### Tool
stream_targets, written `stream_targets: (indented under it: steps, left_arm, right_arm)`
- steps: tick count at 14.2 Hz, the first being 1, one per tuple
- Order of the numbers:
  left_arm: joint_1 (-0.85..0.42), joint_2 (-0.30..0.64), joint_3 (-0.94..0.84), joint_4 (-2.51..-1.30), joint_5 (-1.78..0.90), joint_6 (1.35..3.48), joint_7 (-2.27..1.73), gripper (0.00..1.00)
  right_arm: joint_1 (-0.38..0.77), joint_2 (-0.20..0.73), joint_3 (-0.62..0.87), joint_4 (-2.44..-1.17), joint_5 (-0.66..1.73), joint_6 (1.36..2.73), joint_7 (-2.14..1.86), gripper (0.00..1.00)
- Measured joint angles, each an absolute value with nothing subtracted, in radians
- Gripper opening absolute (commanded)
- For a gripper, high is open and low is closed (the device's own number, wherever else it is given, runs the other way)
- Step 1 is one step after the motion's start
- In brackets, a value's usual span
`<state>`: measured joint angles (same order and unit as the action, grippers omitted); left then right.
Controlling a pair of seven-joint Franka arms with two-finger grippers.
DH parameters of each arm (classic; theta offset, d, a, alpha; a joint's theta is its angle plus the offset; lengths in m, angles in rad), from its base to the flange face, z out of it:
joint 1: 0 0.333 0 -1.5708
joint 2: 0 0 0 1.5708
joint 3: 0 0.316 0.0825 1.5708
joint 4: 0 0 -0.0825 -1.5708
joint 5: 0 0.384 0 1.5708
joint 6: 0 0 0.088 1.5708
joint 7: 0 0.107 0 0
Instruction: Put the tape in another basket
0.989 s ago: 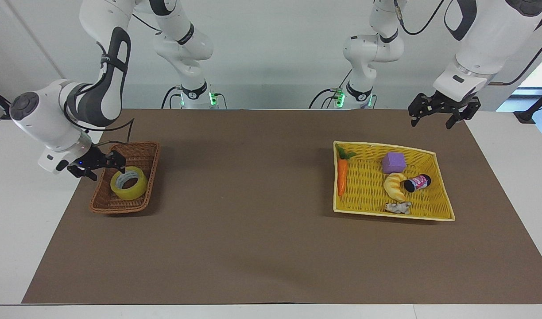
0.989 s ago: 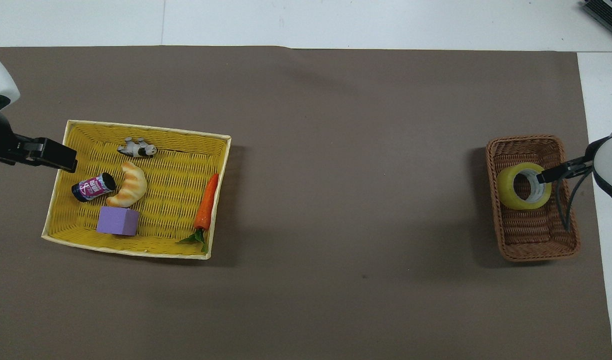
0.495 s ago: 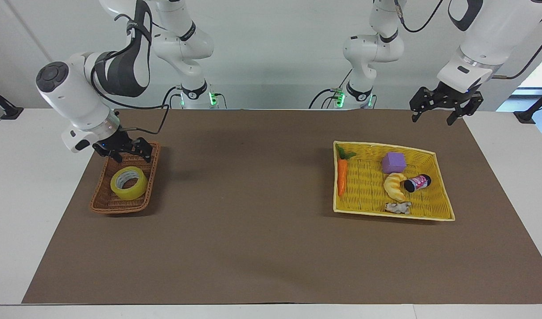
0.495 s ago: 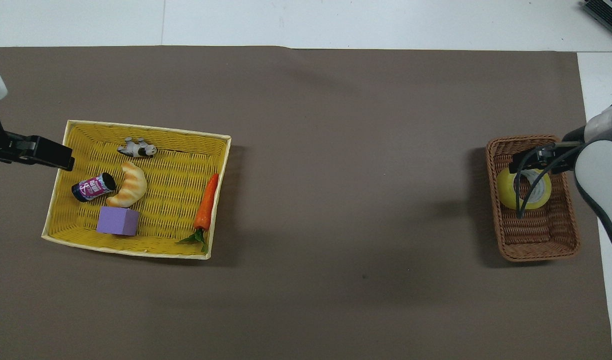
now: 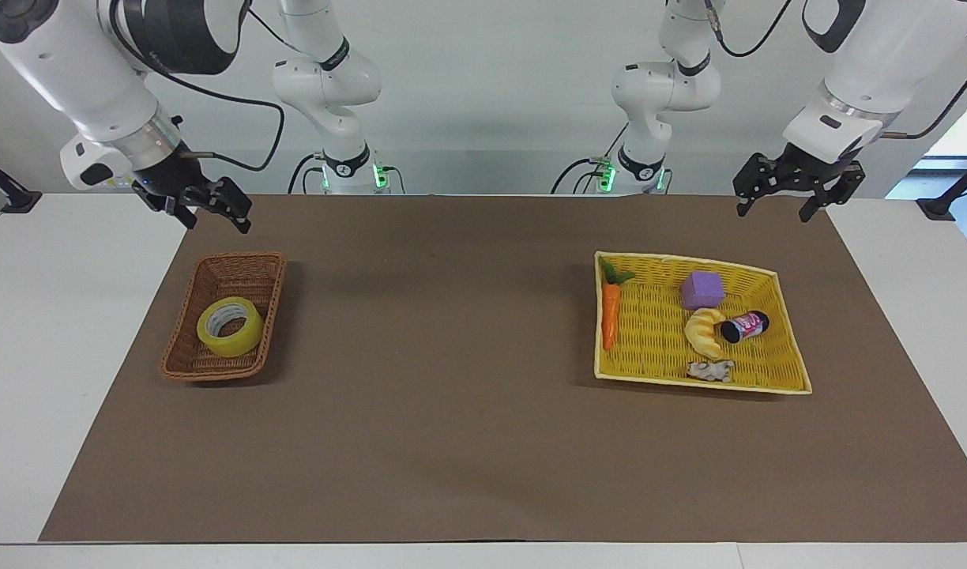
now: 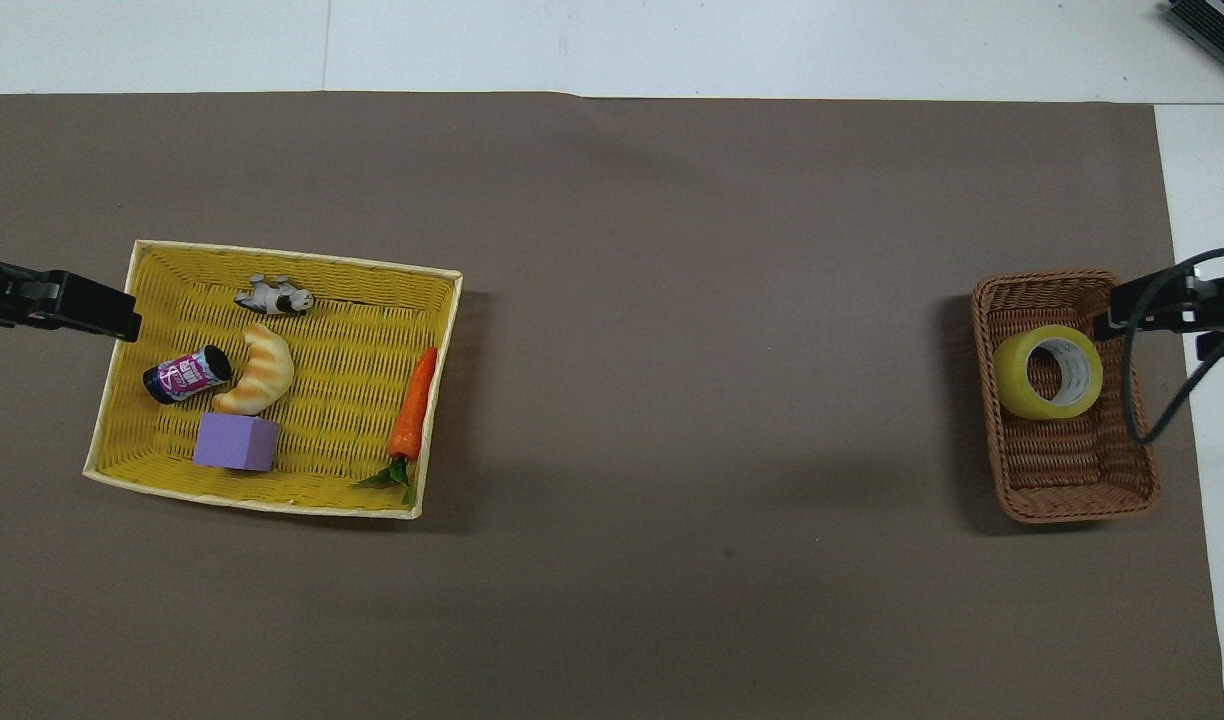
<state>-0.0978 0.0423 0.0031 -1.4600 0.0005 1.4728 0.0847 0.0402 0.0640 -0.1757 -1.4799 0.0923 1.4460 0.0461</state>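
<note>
since a second ago the right gripper (image 5: 212, 212) has been climbing away from the tape (image 5: 230, 327), leaving it lying in the brown basket (image 5: 185, 363); nothing else has shifted.

working outward from the robots: both grippers are hanging in the air with fingers spread and nothing held. the right one is now hovering over the mat just at the basket's robot-side end. the left gripper (image 5: 795, 194) is waiting over the mat beside the yellow tray (image 5: 792, 348).

farther out, the tape is resting on its flat side near the middle of the brown basket, at the right arm's end of the table. the tray, at the left arm's end, is holding a carrot (image 5: 610, 312), a purple block (image 5: 702, 289), a croissant (image 5: 705, 331), a small can (image 5: 743, 325) and a toy cow (image 5: 710, 370).

judging by this, the move looks finished; the retreat is going best straight up, keeping clear of the basket's rim.
</note>
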Motion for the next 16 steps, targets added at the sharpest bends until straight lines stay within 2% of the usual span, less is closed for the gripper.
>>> stream_targets:
  steps: [3,9,16]
  left_arm:
    - [-0.098,0.041,0.005,-1.460,0.001,1.453,0.085,1.00]
    - [-0.098,0.027,0.005,-1.460,0.001,1.407,0.085,1.00]
    - [-0.097,0.009,0.008,-1.458,0.001,1.408,0.085,1.00]
  right_arm:
    - [0.047,0.052,-0.162,-1.425,0.075,1.390,0.046,1.00]
    - [0.059,-0.032,-0.141,-1.558,0.032,1.438,-0.036,1.00]
    - [0.059,-0.047,-0.144,-1.578,0.032,1.438,-0.066,1.00]
